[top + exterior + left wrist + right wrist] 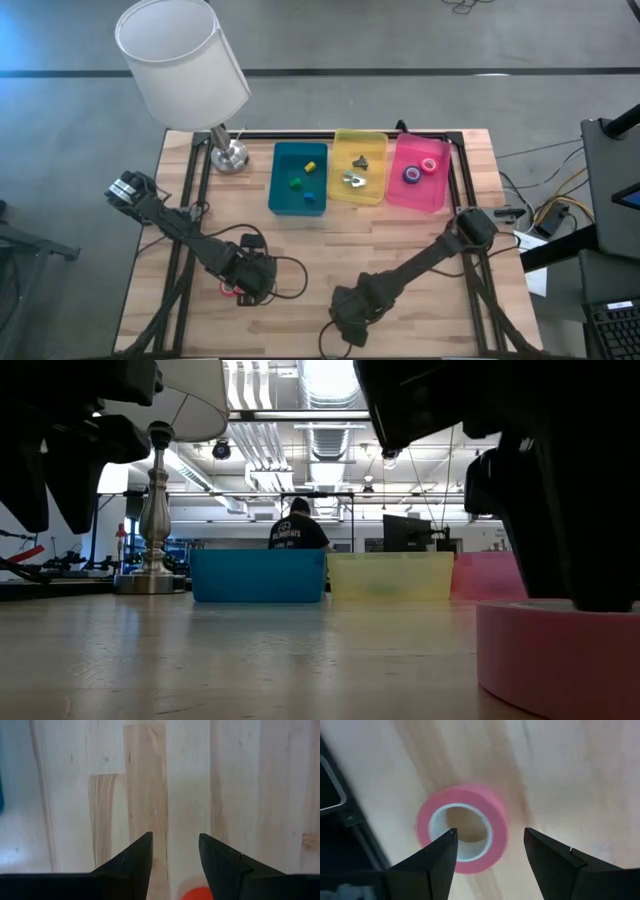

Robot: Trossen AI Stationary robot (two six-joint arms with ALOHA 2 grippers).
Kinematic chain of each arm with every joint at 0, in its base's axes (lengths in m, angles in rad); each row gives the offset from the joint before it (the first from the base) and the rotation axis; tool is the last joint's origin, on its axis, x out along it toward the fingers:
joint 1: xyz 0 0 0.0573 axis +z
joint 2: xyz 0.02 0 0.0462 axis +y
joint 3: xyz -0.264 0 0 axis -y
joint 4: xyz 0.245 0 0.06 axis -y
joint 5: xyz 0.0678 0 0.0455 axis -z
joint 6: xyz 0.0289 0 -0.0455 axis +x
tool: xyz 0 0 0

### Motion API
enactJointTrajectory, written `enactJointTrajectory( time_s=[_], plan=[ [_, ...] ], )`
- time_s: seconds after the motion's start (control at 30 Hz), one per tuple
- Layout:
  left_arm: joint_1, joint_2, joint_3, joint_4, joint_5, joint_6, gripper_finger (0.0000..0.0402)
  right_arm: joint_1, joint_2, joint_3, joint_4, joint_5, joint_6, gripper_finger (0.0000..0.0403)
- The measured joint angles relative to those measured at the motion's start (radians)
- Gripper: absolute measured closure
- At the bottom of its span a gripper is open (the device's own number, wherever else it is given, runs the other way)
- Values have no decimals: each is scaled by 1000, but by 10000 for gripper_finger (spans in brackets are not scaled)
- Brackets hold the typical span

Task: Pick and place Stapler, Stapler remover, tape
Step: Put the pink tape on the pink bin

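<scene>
Your right end effector (490, 847) hangs low over the pale wooden bench (320, 245), at the lower centre of the high view. Its two dark fingers stand wide apart and hold nothing. A pink ring-shaped roll of tape with a pale centre (462, 827) lies flat on the wood just ahead of them, seen between the fingertips in the right wrist view. One finger's tip overlaps the roll's hole there; whether it touches the roll you cannot tell.

Your left end effector (175, 852) sits at the lower left of the high view. Its fingers are parted over bare wood and empty. A red-orange rounded thing (197, 894) shows at the bottom edge of the left wrist view, just beside one finger.

Along the upper part of the high view stand three plastic bins side by side: a blue bin (277, 190), a yellow bin (372, 140) and a pink bin (430, 198). The pink bin holds a blue-purple roll of tape (411, 174) and a pink roll of tape (429, 166).
</scene>
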Motion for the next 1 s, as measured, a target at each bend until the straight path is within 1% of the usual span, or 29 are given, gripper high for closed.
enactJointTrajectory(
  time_s=[0.17, 0.27, 0.37, 0.47, 0.57, 0.67, 0.77, 0.87, 1.0],
  plan=[
    [3, 0, 0, 4, 0, 52, 239, 0, 2, -1, -37, 87, -21, 184],
    [3, 0, 0, 6, 0, 81, 239, -7, 12, -1, -51, 89, -23, 205],
    [3, 0, 0, 13, 0, 83, 239, -14, 20, -4, -65, 77, -41, 241],
    [3, 0, 0, 16, 0, 82, 239, -26, 20, -8, -72, 47, -74, 287],
    [3, 0, 0, 26, 0, 82, 239, -36, 15, -9, -97, 38, -114, 333],
    [3, 0, 0, 48, -1, 81, 239, -44, 7, -9, -139, 39, -165, 368],
    [3, 0, 0, 74, -25, 81, 239, -52, -16, -10, -232, 63, -195, 370],
    [3, 0, 0, 97, -63, 81, 239, -59, -51, -8, -359, 148, -193, 370],
    [3, 0, 0, 112, -75, 80, 239, -82, -117, -11, -543, 256, -187, 355]
  ],
)
